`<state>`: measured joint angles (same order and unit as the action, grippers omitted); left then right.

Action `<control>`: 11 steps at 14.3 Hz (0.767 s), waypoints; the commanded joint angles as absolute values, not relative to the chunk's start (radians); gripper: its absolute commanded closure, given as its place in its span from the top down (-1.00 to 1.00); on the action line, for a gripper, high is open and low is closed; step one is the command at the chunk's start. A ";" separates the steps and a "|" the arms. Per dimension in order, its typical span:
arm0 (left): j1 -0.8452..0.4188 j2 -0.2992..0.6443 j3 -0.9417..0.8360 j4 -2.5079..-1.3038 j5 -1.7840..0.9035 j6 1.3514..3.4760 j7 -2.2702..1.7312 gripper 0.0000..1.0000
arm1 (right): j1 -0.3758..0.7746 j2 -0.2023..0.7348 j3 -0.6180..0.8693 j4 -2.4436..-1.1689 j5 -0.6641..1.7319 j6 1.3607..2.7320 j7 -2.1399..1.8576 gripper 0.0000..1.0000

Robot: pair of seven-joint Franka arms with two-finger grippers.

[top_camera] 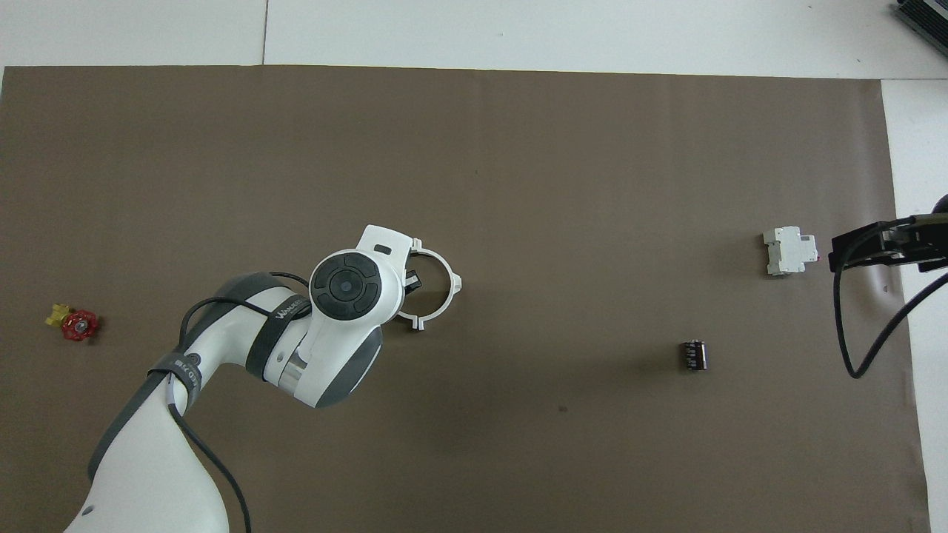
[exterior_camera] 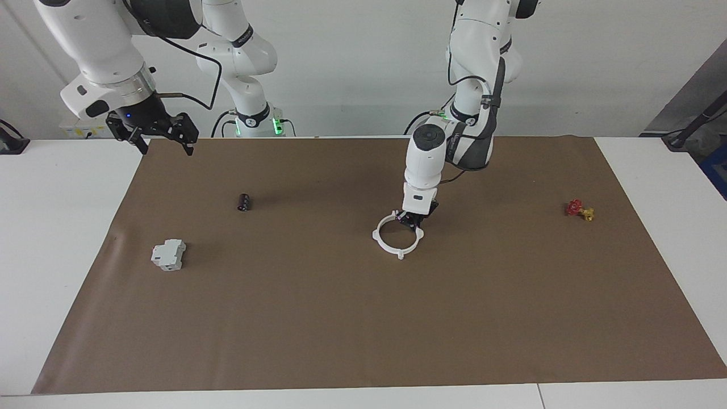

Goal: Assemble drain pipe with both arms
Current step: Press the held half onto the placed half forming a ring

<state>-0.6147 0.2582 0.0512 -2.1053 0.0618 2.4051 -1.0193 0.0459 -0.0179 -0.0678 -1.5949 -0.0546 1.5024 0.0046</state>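
The drain pipe (exterior_camera: 377, 234) lies near the middle of the brown mat as one white ring with small tabs around it. I cannot see a gap between its two half-ring arcs. My left gripper (exterior_camera: 413, 220) is down at the ring's rim on the side nearer the robots, and its hand covers that part of the ring in the overhead view (top_camera: 453, 282). My right gripper (exterior_camera: 164, 145) is open and empty, raised over the mat's edge at the right arm's end; it also shows in the overhead view (top_camera: 840, 252).
A grey-white boxy block (exterior_camera: 168, 254) and a small black cylinder (exterior_camera: 244, 202) lie on the mat toward the right arm's end. A red-and-yellow valve (exterior_camera: 579, 209) lies toward the left arm's end.
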 commanded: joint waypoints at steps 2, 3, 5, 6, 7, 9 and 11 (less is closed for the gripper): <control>-0.626 0.229 0.063 -2.145 0.071 2.425 -1.005 0.08 | 0.032 -0.044 -0.061 -1.626 -0.037 1.523 -0.025 1.00; -0.626 0.229 0.063 -2.145 0.071 2.427 -1.005 0.44 | 0.032 -0.044 -0.061 -1.626 -0.037 1.523 -0.025 1.00; -0.626 0.229 0.063 -2.145 0.071 2.425 -1.005 1.00 | 0.034 -0.044 -0.061 -1.626 -0.037 1.523 -0.025 1.00; -0.626 0.229 0.063 -2.145 0.071 2.425 -1.003 1.00 | 0.032 -0.044 -0.061 -1.626 -0.037 1.523 -0.025 1.00; -0.626 0.229 0.063 -2.145 0.071 2.425 -1.003 1.00 | 0.032 -0.044 -0.061 -1.626 -0.037 1.523 -0.025 1.00; -0.623 0.229 0.063 -2.145 0.072 2.425 -1.002 1.00 | 0.032 -0.044 -0.061 -1.626 -0.037 1.523 -0.025 1.00; -0.623 0.229 0.063 -2.141 0.071 2.424 -0.993 1.00 | 0.032 -0.044 -0.061 -1.626 -0.037 1.523 -0.025 1.00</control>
<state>-0.6148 0.2583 0.0518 -2.1099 0.0618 2.4056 -1.0103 0.0459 -0.0179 -0.0678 -1.5949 -0.0546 1.5024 0.0046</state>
